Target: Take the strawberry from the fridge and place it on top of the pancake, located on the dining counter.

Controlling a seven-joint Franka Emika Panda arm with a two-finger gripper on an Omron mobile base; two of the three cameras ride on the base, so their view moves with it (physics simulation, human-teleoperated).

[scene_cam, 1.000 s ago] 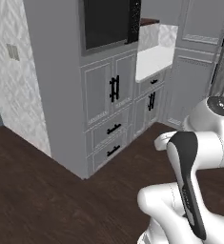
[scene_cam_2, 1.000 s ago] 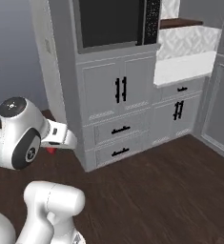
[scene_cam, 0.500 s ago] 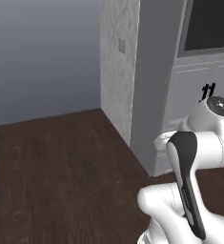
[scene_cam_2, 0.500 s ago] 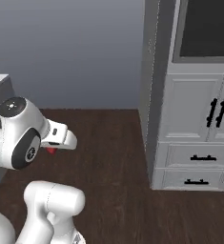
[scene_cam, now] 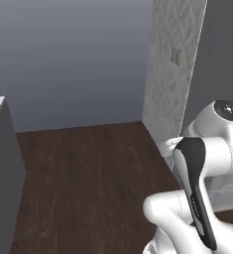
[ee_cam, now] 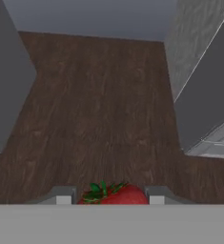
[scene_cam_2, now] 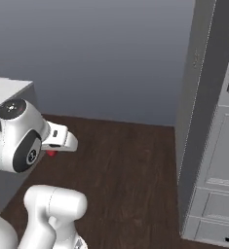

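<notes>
The gripper (ee_cam: pixel 107 196) is closed on the strawberry (ee_cam: pixel 117 194): in the hand view the red berry with its green leafy cap sits between the two grey fingertips (ee_cam: pixel 63 195), touching both. In the right base view a bit of red (scene_cam_2: pixel 51 153) shows just under the white hand, which is folded in close to the arm's upper joint.

The berry hangs above the dark wood floor (ee_cam: pixel 99 109), clear of it. A grey block (ee_cam: pixel 6 71) stands on the floor to the berry's left in the hand view; a tall grey cabinet side (ee_cam: pixel 204 95) stands on the floor to its right, with pale drawer fronts at its foot.

In the left base view the floor (scene_cam: pixel 83 178) runs back to a plain grey-blue wall (scene_cam: pixel 68 59), and a patterned grey panel (scene_cam: pixel 170 74) rises from the floor's right edge. In the right base view a light grey cabinet (scene_cam_2: pixel 218 160) with drawers stands on the floor at the right, well apart from the berry.
</notes>
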